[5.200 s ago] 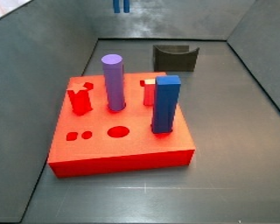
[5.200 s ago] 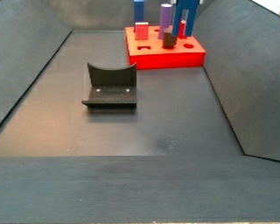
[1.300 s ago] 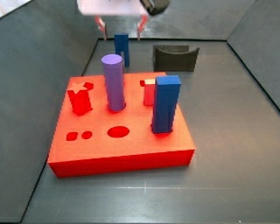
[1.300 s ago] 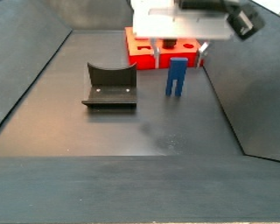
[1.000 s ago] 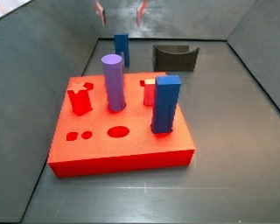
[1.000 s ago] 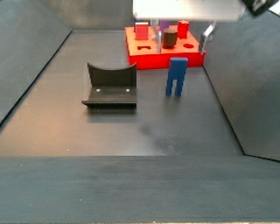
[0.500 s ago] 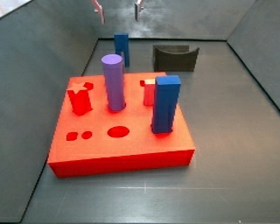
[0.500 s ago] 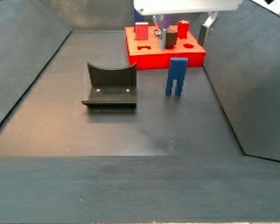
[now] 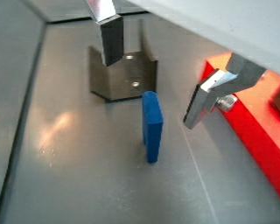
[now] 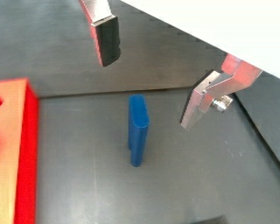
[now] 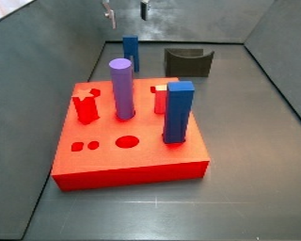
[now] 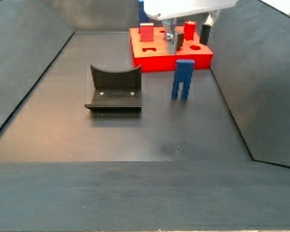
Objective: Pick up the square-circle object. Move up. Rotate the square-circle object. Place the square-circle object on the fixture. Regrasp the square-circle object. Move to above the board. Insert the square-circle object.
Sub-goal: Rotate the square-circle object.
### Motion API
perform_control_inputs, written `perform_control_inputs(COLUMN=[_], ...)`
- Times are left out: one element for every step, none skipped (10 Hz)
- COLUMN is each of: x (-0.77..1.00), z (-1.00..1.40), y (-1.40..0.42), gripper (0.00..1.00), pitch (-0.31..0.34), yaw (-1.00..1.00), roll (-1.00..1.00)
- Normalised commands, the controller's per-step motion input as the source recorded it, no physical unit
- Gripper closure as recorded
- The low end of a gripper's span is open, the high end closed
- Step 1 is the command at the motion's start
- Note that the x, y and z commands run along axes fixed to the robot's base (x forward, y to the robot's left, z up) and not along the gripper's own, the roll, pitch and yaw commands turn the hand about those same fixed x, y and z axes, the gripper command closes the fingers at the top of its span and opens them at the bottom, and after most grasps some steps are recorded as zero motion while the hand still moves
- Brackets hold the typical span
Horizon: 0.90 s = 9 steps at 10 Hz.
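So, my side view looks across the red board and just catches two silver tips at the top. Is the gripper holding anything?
Observer: No. Both wrist views show the gripper open and empty, above the square-circle object, which stands upright on the floor.
Operator: And is anything sitting in that dark fixture?
Observer: Nothing. The facing side view shows the fixture with its base plate bare.

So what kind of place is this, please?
Probably a robot test cell for peg insertion. A dark walled floor holds a red board with holes and upright pegs, a dark fixture, and a blue peg standing alone. The gripper hangs above it, jaws open, holding nothing.
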Motion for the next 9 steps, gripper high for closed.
perform_control_inputs(x=[0.04,0.04,0.04,0.04,0.04,0.04,0.04,0.04,0.04], z=[-0.03,-0.03,-0.03,-0.03,-0.03,-0.03,-0.03,-0.03,-0.03], y=[-0.01,-0.01,-0.01,-0.01,-0.01,-0.01,-0.01,-0.01,-0.01], gripper=[0.0,0.0,0.0,0.0,0.0,0.0,0.0,0.0,0.0], pitch=[0.004,0.004,0.004,0.004,0.004,0.004,0.005,0.005,0.005], yaw=[1.0,1.0,1.0,1.0,1.0,1.0,1.0,1.0,1.0], roll=[-0.01,-0.01,-0.02,-0.02,-0.02,-0.02,-0.02,-0.02,-0.02])
